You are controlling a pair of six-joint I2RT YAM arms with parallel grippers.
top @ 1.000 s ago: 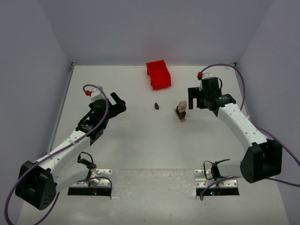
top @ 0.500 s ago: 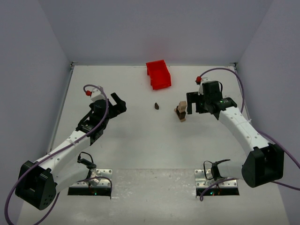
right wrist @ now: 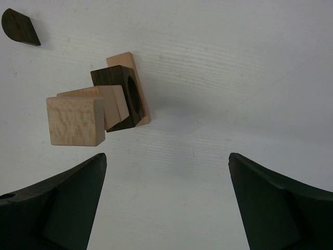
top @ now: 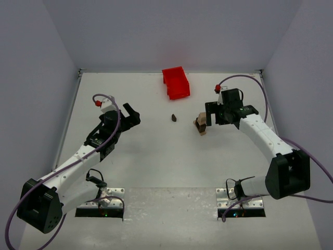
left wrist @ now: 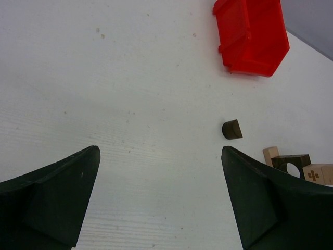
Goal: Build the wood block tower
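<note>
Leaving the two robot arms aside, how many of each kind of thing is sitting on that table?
red plastic bin: 1
wood block tower: 1
loose dark brown block: 1
Total: 3

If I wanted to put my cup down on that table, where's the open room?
Free: the bare table between the left tool and the loose dark block, and nearer than both. Crowded: around the wood block tower, with the right tool close beside it.
</note>
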